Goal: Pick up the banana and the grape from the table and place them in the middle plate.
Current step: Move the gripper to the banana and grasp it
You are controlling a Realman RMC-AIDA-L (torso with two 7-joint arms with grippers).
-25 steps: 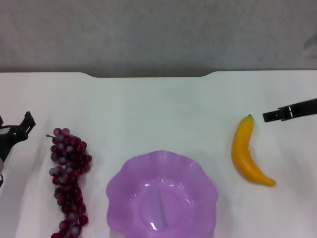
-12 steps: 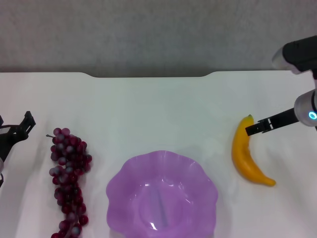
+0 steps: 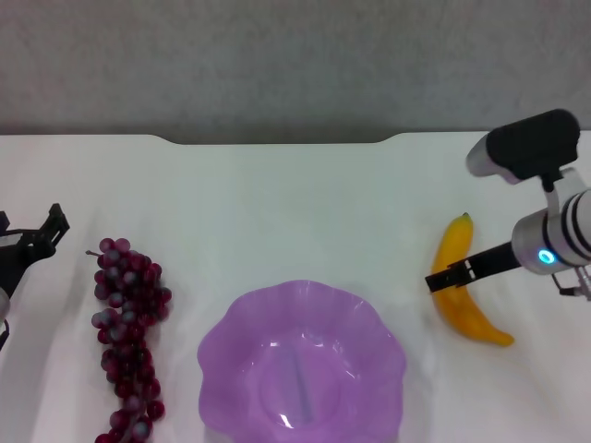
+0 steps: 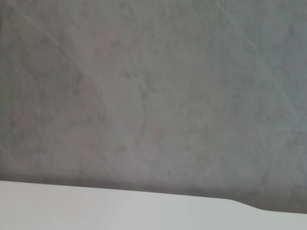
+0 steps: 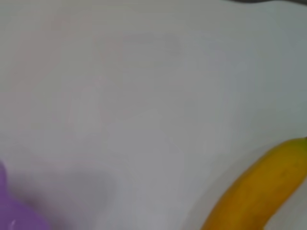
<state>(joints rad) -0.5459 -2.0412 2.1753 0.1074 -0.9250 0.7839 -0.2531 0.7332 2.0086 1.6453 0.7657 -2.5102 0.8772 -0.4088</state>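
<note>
The banana (image 3: 459, 297) lies on the white table (image 3: 295, 208) to the right of the middle plate (image 3: 220, 334), a purple scalloped bowl that holds nothing. My right gripper (image 3: 441, 277) hangs over the banana's middle, its black tip crossing the fruit. The right wrist view shows the banana (image 5: 259, 196) close up and a corner of the plate (image 5: 14, 218). The grape bunch (image 3: 129, 332) lies left of the plate. My left gripper (image 3: 32, 247) is open and empty at the table's left edge, apart from the grapes.
The table's notched far edge (image 3: 277, 140) runs along a grey wall. The left wrist view shows only that wall and a strip of table (image 4: 96, 208). Bare tabletop lies between the plate and the far edge.
My right arm has come in from the right and down, its tip moving from beside the banana's green end to over its middle. The left arm, grapes, banana and plate have not moved.
</note>
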